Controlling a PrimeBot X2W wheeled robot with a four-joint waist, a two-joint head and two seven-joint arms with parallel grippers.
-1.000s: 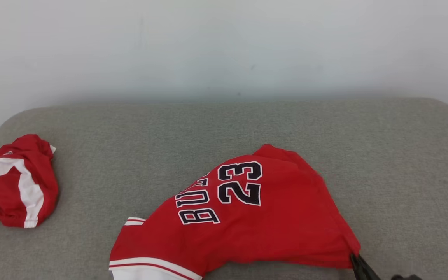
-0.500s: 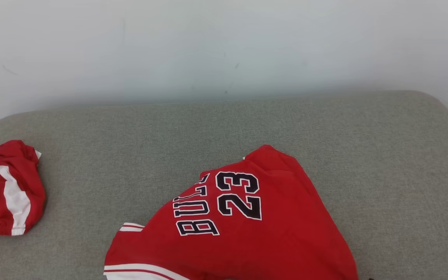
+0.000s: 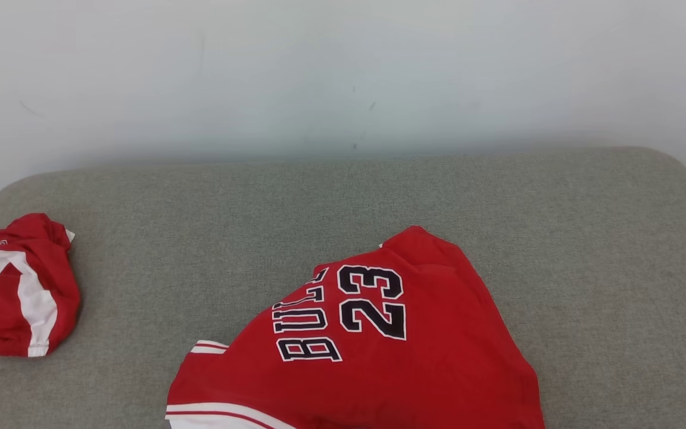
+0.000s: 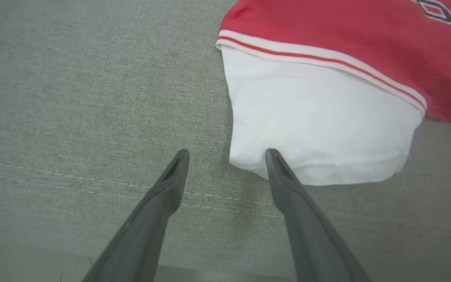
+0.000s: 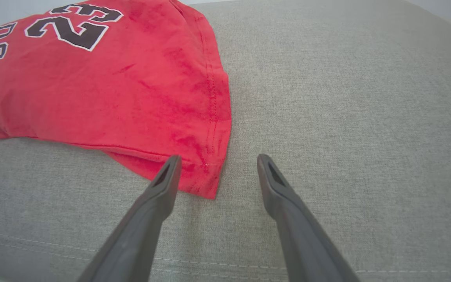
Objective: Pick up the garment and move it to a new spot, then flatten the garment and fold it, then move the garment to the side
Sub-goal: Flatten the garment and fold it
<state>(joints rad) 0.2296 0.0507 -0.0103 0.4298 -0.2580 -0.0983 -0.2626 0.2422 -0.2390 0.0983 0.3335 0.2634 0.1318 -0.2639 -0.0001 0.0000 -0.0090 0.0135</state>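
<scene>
I am seeing the jersey (image 3: 379, 357) lying crumpled at the middle of the cushion's (image 3: 343, 196) near edge. Left jaws are standing apart, empty, by its white part. Right jaws are standing apart, empty, at its red corner. A second garment (image 3: 15, 286) is sitting at the left edge.

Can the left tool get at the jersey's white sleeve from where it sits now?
Probably yes. The left tool is open over the grey cushion, with the white sleeve lying flat just ahead of it and nothing between.
</scene>
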